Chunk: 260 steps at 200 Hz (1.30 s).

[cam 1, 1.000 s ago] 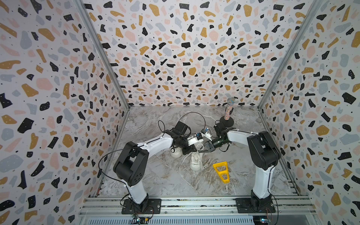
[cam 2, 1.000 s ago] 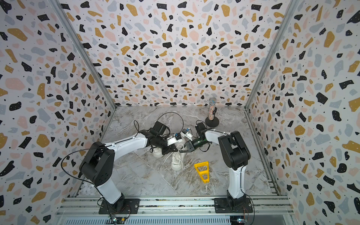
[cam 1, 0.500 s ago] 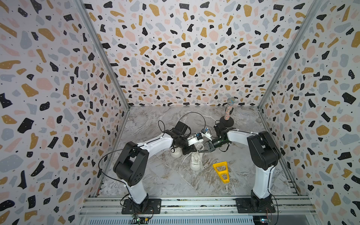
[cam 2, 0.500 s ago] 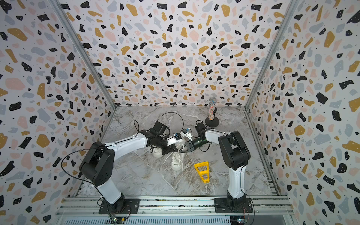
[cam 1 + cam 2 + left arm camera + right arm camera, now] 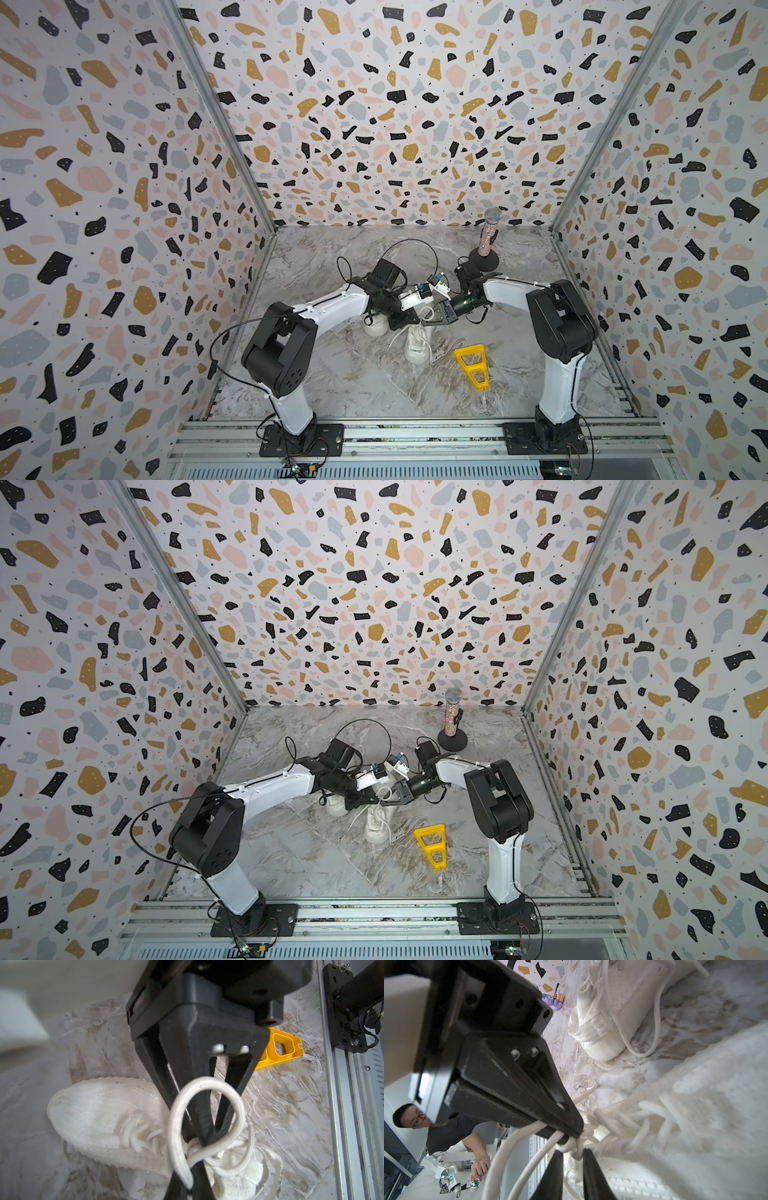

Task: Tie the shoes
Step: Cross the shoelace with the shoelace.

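On the marbled table (image 5: 332, 386) inside terrazzo walls (image 5: 395, 104), the left gripper (image 5: 204, 1140) is closed on a shoe lace and the right gripper (image 5: 571, 1132) pinches a shoe (image 5: 99, 1115) lace (image 5: 207, 1082).

The two knit low-top sneakers (image 5: 417, 347) and their round cord laces (image 5: 207, 1083) are coloured white throughout, and the triangular plastic frame (image 5: 278, 1061) bright yellow. The floor panel (image 5: 332, 374) is veined in grey, white and brown marble; the walls (image 5: 395, 104) are scattered with black, ochre, pink and grey chips on white.
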Available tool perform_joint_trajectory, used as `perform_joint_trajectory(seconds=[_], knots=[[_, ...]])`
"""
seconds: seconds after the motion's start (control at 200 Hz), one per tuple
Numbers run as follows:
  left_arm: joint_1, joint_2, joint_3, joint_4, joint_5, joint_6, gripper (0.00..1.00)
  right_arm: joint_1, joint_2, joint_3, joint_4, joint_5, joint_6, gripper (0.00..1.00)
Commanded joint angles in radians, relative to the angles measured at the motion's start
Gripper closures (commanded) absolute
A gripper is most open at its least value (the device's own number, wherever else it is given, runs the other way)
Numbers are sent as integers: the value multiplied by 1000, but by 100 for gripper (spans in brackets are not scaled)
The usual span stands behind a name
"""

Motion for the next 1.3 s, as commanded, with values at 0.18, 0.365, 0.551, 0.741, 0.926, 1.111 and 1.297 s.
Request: perform_joint_trajectory(seconds=[0.18, 0.365, 0.551, 0.741, 0.926, 1.111, 1.297], knots=[[-1, -32, -5, -1, 38, -21, 100, 11, -9, 8, 23, -1, 8, 78], [-1, -34, -7, -2, 36, -24, 100, 12, -7, -1, 19, -3, -10, 82], [0, -35, -11, -1, 35, -25, 100, 11, -7, -1, 9, -9, -29, 82], [0, -35, -10, 0, 38, -26, 100, 6, -3, 2, -13, 18, -53, 82], [0, -40, -14, 4, 43, -28, 100, -1, 2, 2, -14, 26, -55, 79], [0, -44, -19, 5, 43, -27, 100, -2, 5, 4, -15, 31, -55, 78], [1, -47, -23, 8, 40, -27, 100, -11, 10, 2, -22, 28, -61, 83]])
